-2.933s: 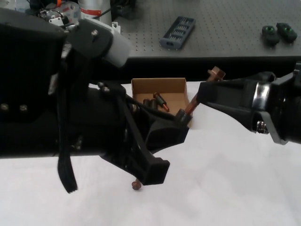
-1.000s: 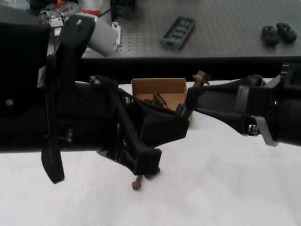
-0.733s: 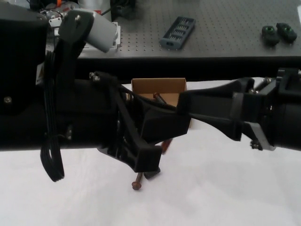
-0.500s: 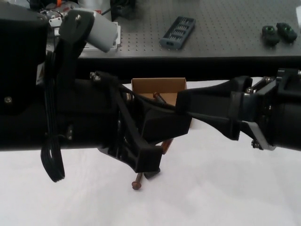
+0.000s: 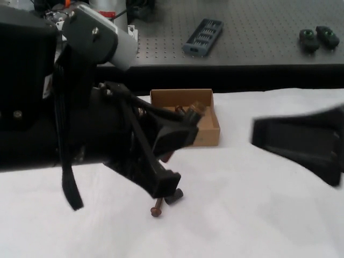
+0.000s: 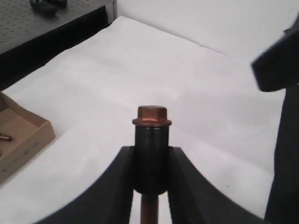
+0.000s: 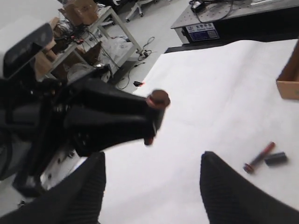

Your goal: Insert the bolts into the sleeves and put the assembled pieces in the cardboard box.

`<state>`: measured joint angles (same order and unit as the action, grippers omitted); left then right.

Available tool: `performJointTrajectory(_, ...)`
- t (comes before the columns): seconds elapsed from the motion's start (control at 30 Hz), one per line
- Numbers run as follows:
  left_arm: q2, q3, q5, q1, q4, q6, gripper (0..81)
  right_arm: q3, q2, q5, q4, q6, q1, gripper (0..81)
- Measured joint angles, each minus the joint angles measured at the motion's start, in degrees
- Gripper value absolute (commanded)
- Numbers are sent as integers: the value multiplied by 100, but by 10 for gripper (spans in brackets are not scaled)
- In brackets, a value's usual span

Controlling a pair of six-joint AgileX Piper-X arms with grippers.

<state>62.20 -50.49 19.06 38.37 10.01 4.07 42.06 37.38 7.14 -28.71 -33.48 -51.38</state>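
Observation:
My left gripper (image 6: 150, 164) is shut on a black sleeve (image 6: 150, 158) with a copper bolt (image 6: 151, 116) pushed through it, head up. In the high view the left gripper (image 5: 173, 157) hangs just in front of the cardboard box (image 5: 207, 137), which holds several assembled pieces. The right wrist view sees the held sleeve and bolt (image 7: 156, 105) from farther off. My right gripper (image 7: 154, 196) is open and empty; in the high view the right gripper (image 5: 301, 141) is well right of the box. A loose bolt (image 5: 157, 207) and a loose sleeve (image 5: 173, 194) lie on the white cloth.
A box corner (image 7: 289, 79) and the loose bolt (image 7: 259, 157) with its sleeve (image 7: 275, 158) show in the right wrist view. Behind the cloth is a dark perforated bench with a blue-grey bit case (image 5: 203, 35) and two black-green parts (image 5: 319, 36).
The right gripper brought a bolt to the sleeve held by the left gripper, pushed it in, let go and pulled back to the right. The left gripper shifted slightly left.

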Motion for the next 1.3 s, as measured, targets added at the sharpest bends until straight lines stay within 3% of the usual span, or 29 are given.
performJointTrajectory(0.17,792,-374,3,-267,2,0,6,0,-371,-369,-1083,278,0,426)
performJointTrajectory(0.3,1812,-1049,3,-468,44,0,6,0,-664,-824,-2085,617,0,326)
performJointTrajectory(0.43,2914,-1957,-17,-660,62,0,6,0,-906,-1255,-2812,922,0,142)
performJointTrajectory(0.5,3190,-2217,-50,-714,75,0,6,0,-928,-1426,-3097,987,0,12)
performJointTrajectory(0.97,6203,-5340,-437,-1393,971,0,6,-11,-950,-1588,-3376,1013,0,19)
performJointTrajectory(1.17,7179,-6245,-474,-1465,1427,10,11,-11,-950,-1588,-3376,1013,0,19)
performJointTrajectory(1.23,7264,-6277,-523,-1465,1499,18,74,-11,-950,-1588,-3376,1013,0,19)
performJointTrajectory(1.3,7271,-6314,-523,-1455,1530,44,194,-11,-950,-1588,-3376,1013,0,19)
